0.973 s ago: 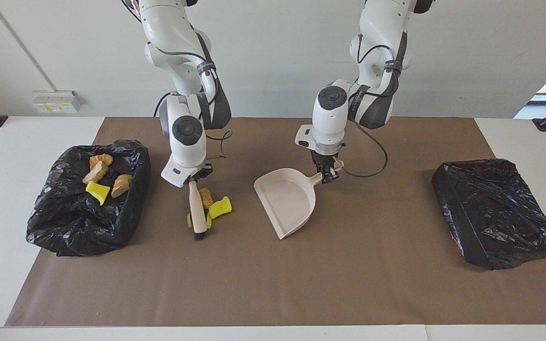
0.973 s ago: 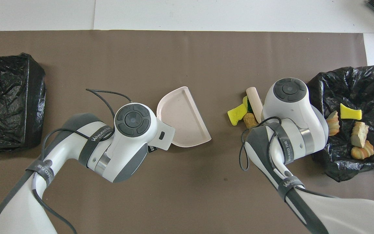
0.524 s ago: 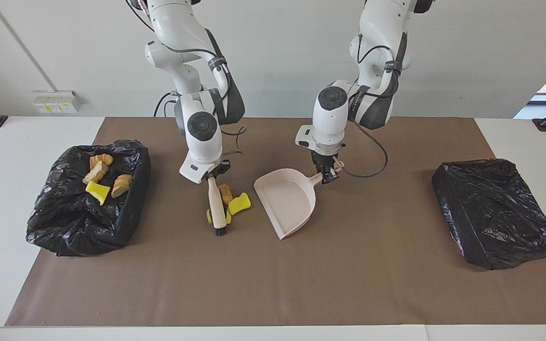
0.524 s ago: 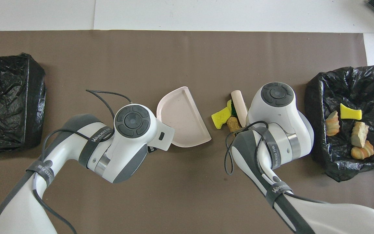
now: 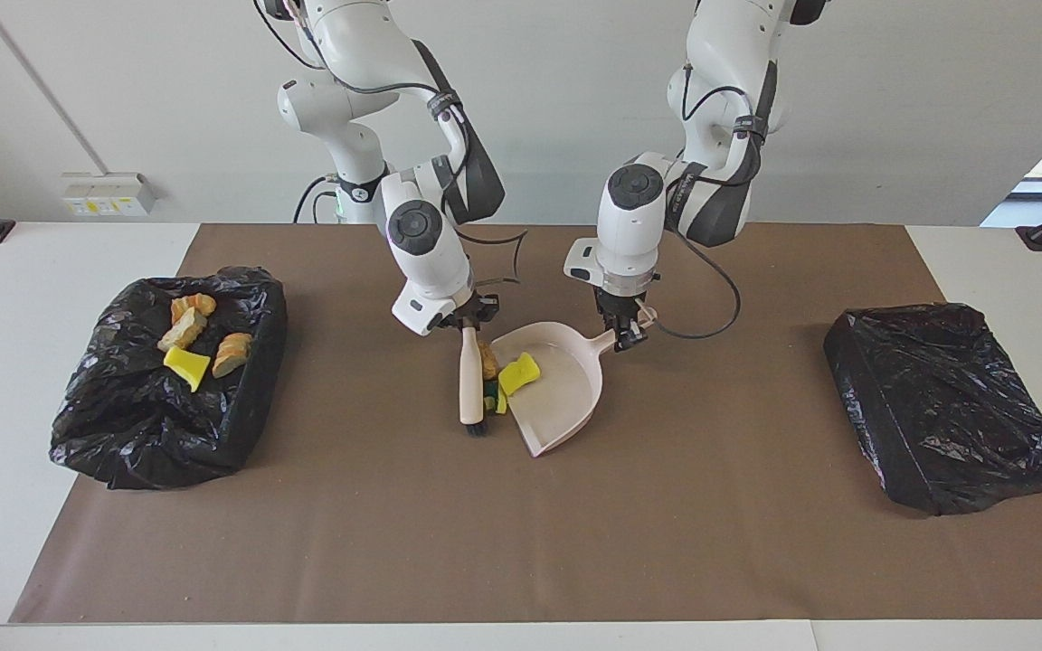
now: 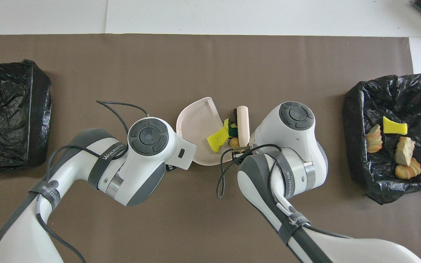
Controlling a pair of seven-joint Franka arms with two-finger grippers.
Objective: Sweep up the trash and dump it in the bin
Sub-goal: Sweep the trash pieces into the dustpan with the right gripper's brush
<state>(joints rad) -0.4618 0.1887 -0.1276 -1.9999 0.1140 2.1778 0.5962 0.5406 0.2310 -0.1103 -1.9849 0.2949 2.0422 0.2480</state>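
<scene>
Right claw (image 5: 469,318) clamps the brush (image 5: 470,380) at the dustpan's (image 5: 566,398) nine o'clock lip — left claw (image 5: 627,333) clamps its handle — trash (image 5: 518,372) inside.

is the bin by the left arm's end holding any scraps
No, that black-bagged bin shows only wrinkled plastic on top, with no scraps on it.

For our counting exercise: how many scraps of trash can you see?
7: four in the open black bag; three at the dustpan mouth, beside the brush. More may be hidden.

High facing camera, steep overhead camera, both covering brown mat (image 5: 521,542)
</scene>
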